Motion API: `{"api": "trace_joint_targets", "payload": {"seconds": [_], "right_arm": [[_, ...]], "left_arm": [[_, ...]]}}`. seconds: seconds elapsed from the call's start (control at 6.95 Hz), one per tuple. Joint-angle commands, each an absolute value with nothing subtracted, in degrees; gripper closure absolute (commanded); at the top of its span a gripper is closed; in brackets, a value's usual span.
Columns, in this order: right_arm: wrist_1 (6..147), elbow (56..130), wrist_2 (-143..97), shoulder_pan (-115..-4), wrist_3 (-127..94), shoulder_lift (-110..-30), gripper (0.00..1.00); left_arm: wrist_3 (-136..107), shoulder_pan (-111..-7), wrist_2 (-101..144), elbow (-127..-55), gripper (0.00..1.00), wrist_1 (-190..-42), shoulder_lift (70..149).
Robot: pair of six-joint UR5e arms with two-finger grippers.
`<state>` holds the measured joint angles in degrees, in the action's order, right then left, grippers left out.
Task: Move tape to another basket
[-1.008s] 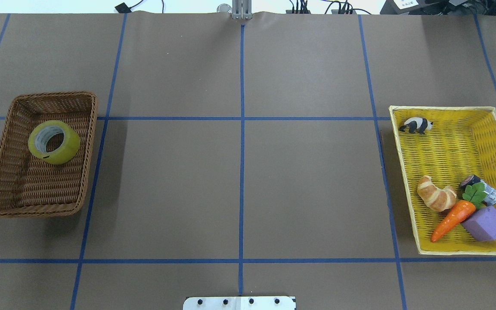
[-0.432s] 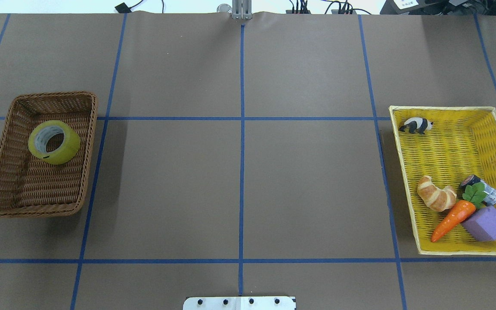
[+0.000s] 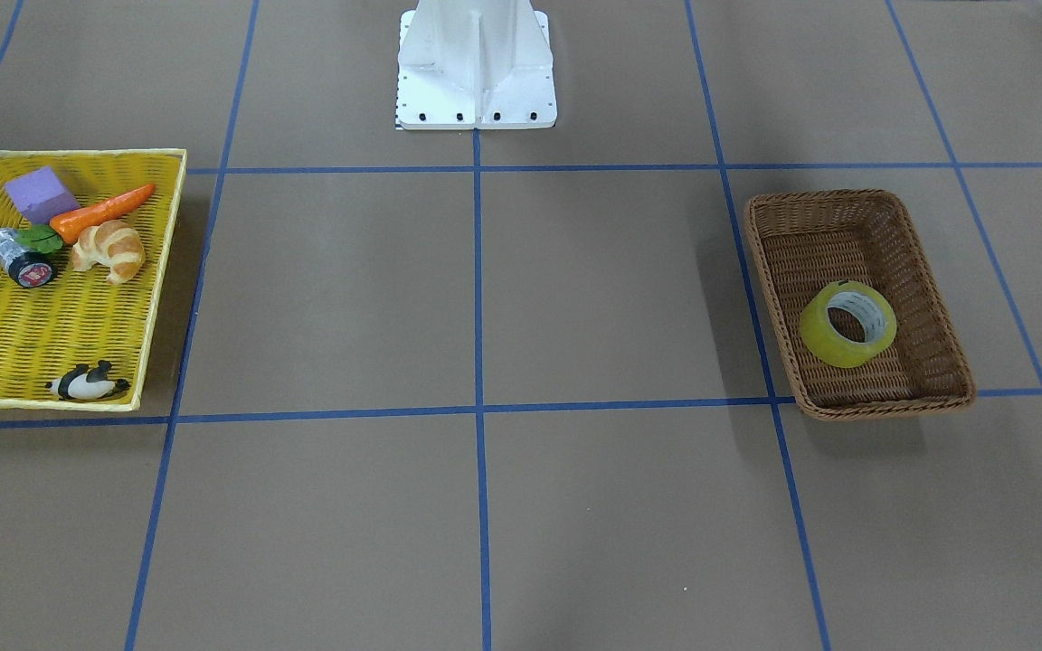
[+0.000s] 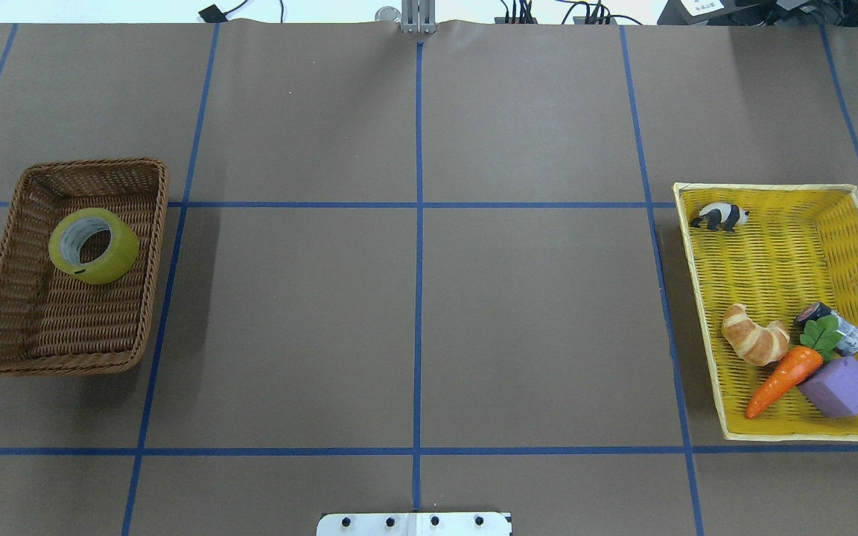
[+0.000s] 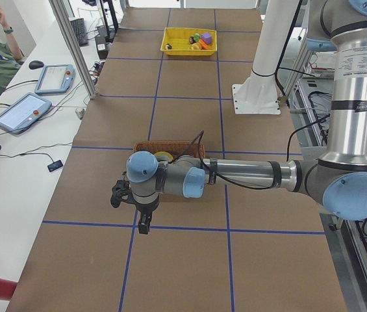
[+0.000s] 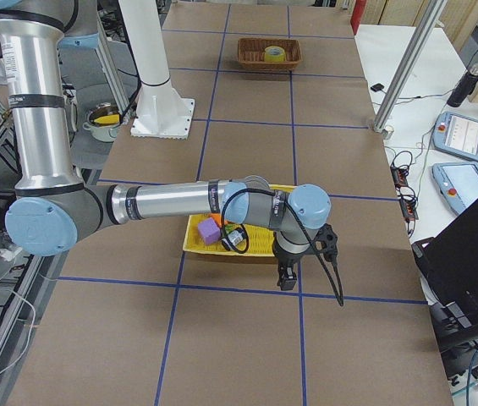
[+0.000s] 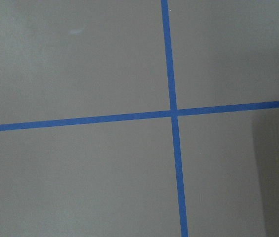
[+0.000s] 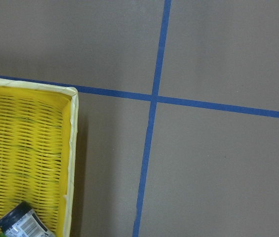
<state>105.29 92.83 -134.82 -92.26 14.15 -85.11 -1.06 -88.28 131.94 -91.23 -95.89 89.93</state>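
Observation:
The tape (image 4: 125, 251), a yellow-green roll, lies flat in the brown wicker basket (image 4: 163, 179) at the table's left; it also shows in the front view (image 3: 847, 350), inside the basket (image 3: 761, 271). Neither gripper shows in the overhead or front views. In the left side view my left gripper (image 5: 143, 225) points down beyond the basket (image 5: 170, 145), toward the table's end. In the right side view my right gripper (image 6: 287, 279) points down just beyond the yellow tray (image 6: 195, 245). I cannot tell whether either is open or shut.
The yellow woven tray (image 4: 771, 253) at the right holds a croissant (image 4: 753, 342), a carrot (image 4: 783, 380), a purple block (image 4: 842, 387), a small silver-and-black cylinder (image 4: 850, 336) and a panda figure (image 4: 719, 217). Blue tape lines cross the brown table. The robot's white base (image 3: 476, 63) stands at the near edge.

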Motion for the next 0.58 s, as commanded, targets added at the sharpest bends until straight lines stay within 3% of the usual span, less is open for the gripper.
{"api": "trace_joint_targets", "payload": {"seconds": [0.0, 0.43], "right_arm": [[105.21, 92.38, -134.65, -92.29, 14.24, -85.34, 0.0], [105.21, 90.98, -134.56, -92.29, 14.24, -85.52, 0.0]], "left_arm": [[-1.05, -88.24, 131.92, -91.23, 0.0, -95.89, 90.0], [-0.7, -88.24, 131.92, -90.97, 0.0, -95.8, 90.0]]}}
